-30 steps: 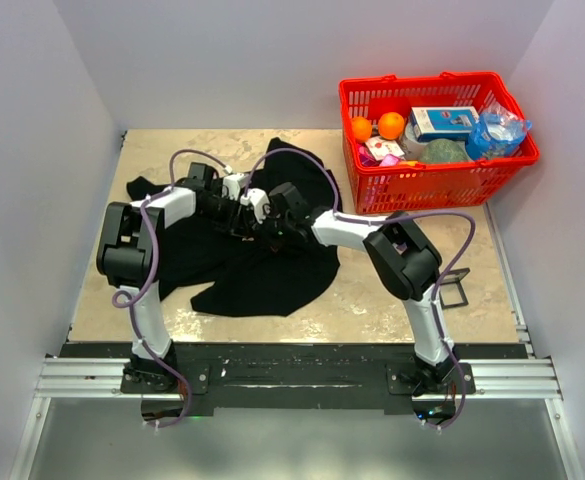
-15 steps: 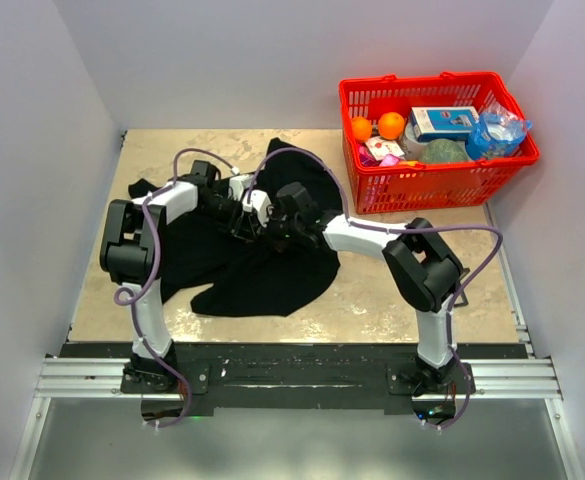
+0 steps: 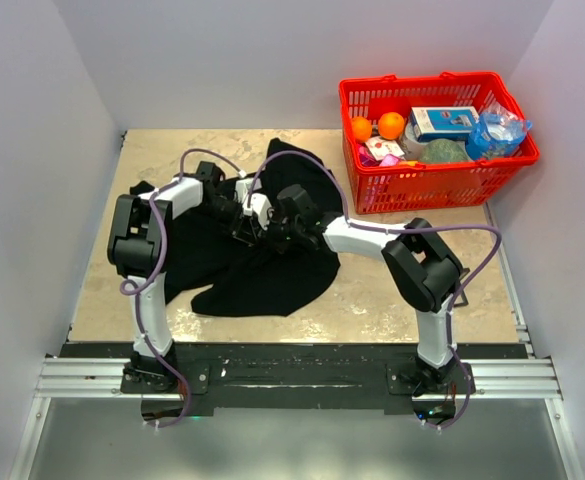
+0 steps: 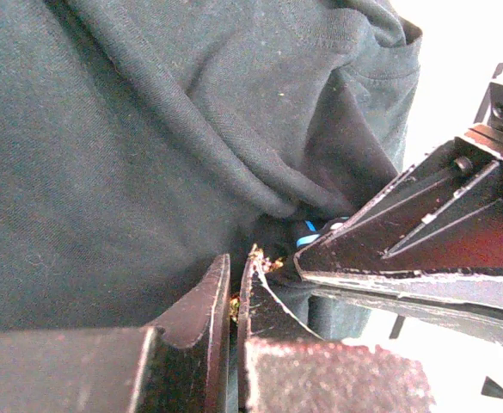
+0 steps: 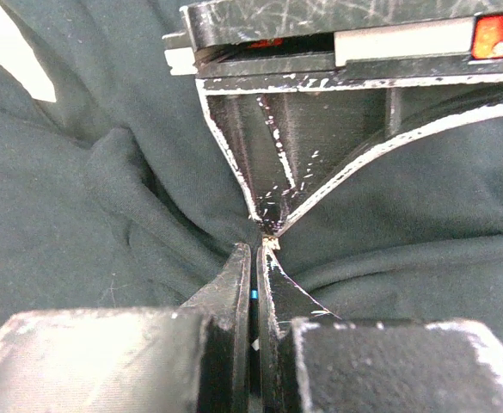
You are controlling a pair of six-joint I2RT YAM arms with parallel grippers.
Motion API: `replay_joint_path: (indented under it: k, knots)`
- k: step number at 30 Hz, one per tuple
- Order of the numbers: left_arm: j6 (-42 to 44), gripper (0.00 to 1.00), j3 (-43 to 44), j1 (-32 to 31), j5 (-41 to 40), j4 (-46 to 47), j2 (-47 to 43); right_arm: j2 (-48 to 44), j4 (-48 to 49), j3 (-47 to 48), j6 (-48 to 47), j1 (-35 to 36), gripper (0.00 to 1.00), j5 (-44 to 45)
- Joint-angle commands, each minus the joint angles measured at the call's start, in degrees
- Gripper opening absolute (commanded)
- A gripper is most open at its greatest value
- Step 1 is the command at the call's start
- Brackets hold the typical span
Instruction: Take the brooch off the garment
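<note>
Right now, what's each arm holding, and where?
Left fingers pinch a gold bit on the shirt; right fingers pinch a blue sliver in the same fold. Probably brooch parts; can't confirm.

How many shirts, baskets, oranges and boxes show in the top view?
Shirt: 1
Basket: 1
Oranges: 2
Box: 1
Total: 5
</note>
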Motion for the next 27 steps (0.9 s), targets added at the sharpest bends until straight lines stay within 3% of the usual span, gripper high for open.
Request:
replay_joint_path:
  k: [1, 6, 13, 17, 19, 20, 22, 26, 27]
  knots:
    - [-1.61, 0.00, 1.79, -0.26, -0.03, 1.24, -3.10, -3.34, 3.28, -0.25, -2.43, 0.00, 0.00, 0.92]
    - [-7.06, 0.00, 1.17, 0.53, -3.64, 9.24, -8.90, -5.36, 1.52, -3.06, -5.94, -0.09, 0.01, 1.80]
    - [-11.03, 0.00, 0.73, 0.62, -3.56, 13.38, -13.13, -5.10, -1.12, -3.94, -6.92, -0.44, 0.19, 2.85]
    - [-11.47, 0.00, -0.76, 0.62, -3.82, 13.74, -14.01, -3.44, -0.24, -1.32, 0.71, -1.58, 0.40, 5.75]
    - [-11.73, 0.00, -1.29, 0.62, -4.35, 14.00, -14.45, -2.82, -0.42, 0.27, 5.46, -2.55, 0.58, 6.11]
    - [-11.99, 0.00, -1.55, 0.62, -4.79, 14.17, -14.62, -2.47, -0.16, 1.58, 6.52, -2.64, 0.60, 6.11]
    - [-13.40, 0.00, -2.60, 0.62, -6.27, 15.93, -15.76, -2.46, 0.63, 2.47, 9.42, -2.64, 0.85, 4.88]
    - [-17.70, 0.00, -5.24, 0.62, -10.50, 20.14, -18.66, -1.41, 1.95, 6.24, 15.74, -2.55, 0.88, 3.56]
    - [-20.32, 0.00, -6.03, 0.62, -11.55, 22.41, -20.06, -0.54, 2.13, 6.95, 16.80, -2.64, 0.99, 3.73]
